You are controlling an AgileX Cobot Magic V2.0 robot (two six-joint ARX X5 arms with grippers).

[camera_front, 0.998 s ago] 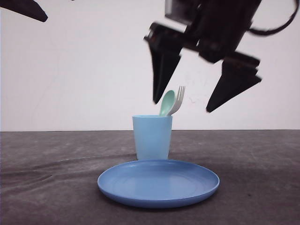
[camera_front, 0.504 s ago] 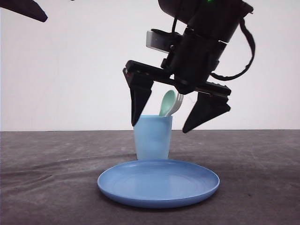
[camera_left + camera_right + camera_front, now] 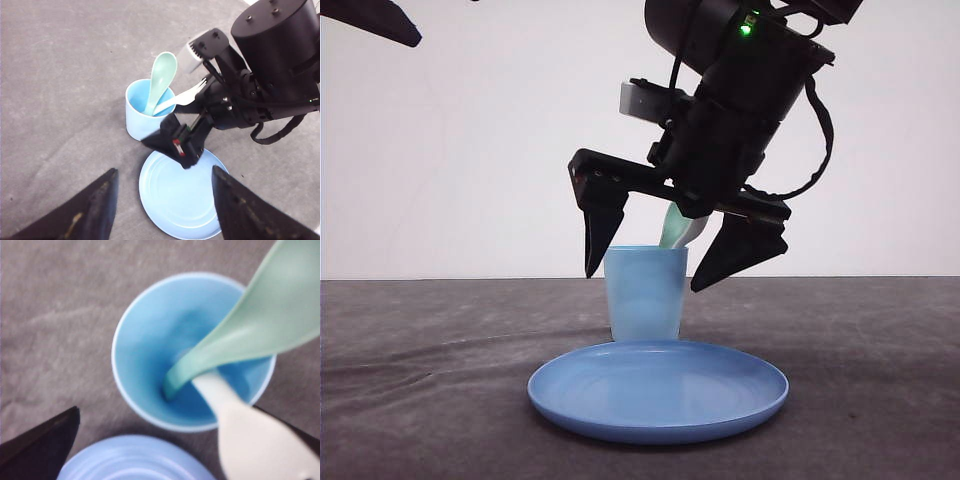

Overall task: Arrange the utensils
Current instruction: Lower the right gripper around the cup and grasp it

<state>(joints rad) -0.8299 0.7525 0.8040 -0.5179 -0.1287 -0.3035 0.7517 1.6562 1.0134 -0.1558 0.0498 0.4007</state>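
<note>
The spoon (image 3: 160, 80) is a pale mint green and the fork (image 3: 182, 97) beside it plain white, both without any pattern, standing in a light blue cup (image 3: 645, 295) whose inside reads a deeper blue in the right wrist view. The round plate (image 3: 658, 390) is a slightly stronger, even blue, and the counter (image 3: 420, 380) is a mottled dark grey. The right gripper (image 3: 665, 268) is black with a small green light on its body and a pale grey block, and the left gripper's fingers (image 3: 95, 205) are black too, against an off-white wall (image 3: 470, 150).
</note>
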